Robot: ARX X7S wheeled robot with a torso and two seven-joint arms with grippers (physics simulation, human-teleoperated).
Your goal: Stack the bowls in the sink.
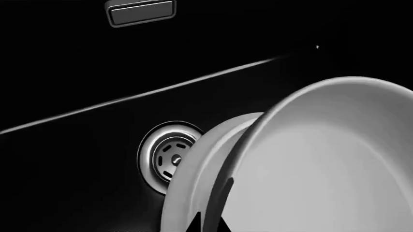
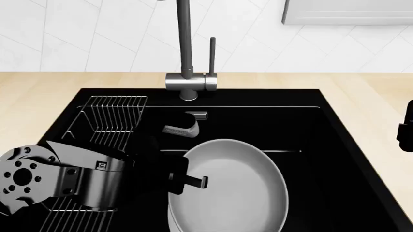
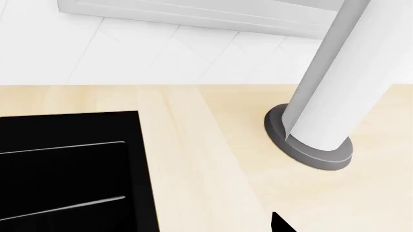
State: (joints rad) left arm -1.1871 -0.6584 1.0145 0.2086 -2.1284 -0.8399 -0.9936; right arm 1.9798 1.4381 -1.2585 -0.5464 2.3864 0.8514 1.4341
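Two bowls sit together at the left end effector (image 2: 193, 180), whose dark fingers (image 2: 195, 181) are clamped over the rim of the wide, shallow matte grey bowl (image 2: 235, 186) at about nine o'clock on that rim in the head view. Beneath the grey bowl, a curved edge of the deep, rounded glossy white bowl (image 2: 177, 223) shows at about seven o'clock, so the grey one lies over or in it; whether the two touch cannot be told. In the left wrist view the grey bowl (image 1: 322, 164) overlaps the white bowl (image 1: 197, 183), and the round steel drain (image 1: 164, 157) lies just beside the white rim. Both bowls are inside the large black rectangular sink (image 2: 335, 145), toward its near half. A wire dish rack (image 2: 113, 118) stands in the sink at nine to ten o'clock from the bowls, partly behind the metallic left arm (image 2: 58, 179). At twelve o'clock the steel faucet (image 2: 187, 63) rises from the black back ledge of the sink. Only a dark sliver of the right end effector (image 2: 406, 125) shows at three o'clock, so its state cannot be told.
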